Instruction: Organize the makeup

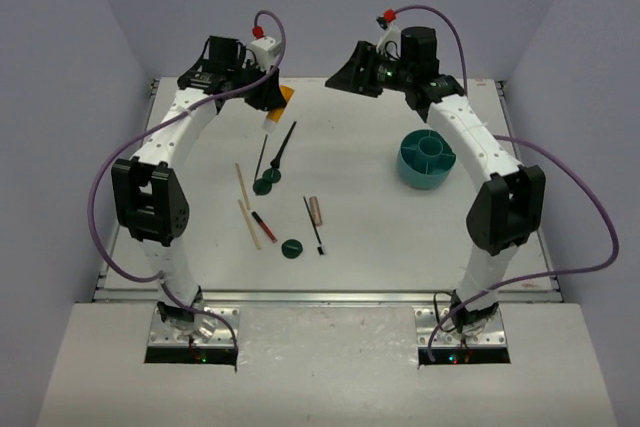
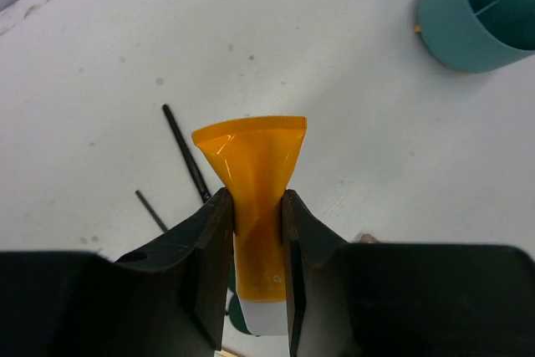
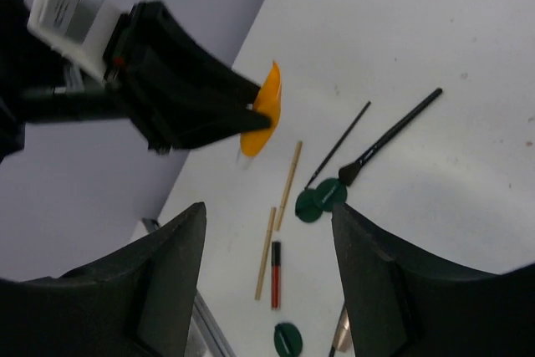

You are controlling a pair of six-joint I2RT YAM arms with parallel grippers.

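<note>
My left gripper (image 2: 257,232) is shut on an orange tube (image 2: 253,165) with a white cap and holds it above the table's far left; it also shows in the top view (image 1: 275,102). The tube shows in the right wrist view (image 3: 263,114) too. My right gripper (image 3: 267,215) is open and empty, raised at the far middle (image 1: 347,77). On the table lie two black brushes (image 1: 285,147), wooden sticks (image 1: 241,182), a red-black pencil (image 1: 264,226), a beige tube (image 1: 314,210), a thin black brush (image 1: 313,227) and green discs (image 1: 266,183) (image 1: 292,247).
A teal round divided container (image 1: 427,159) stands at the right, under the right arm; it shows in the left wrist view (image 2: 476,14). Grey walls enclose the table on three sides. The table's raised edge runs along the front.
</note>
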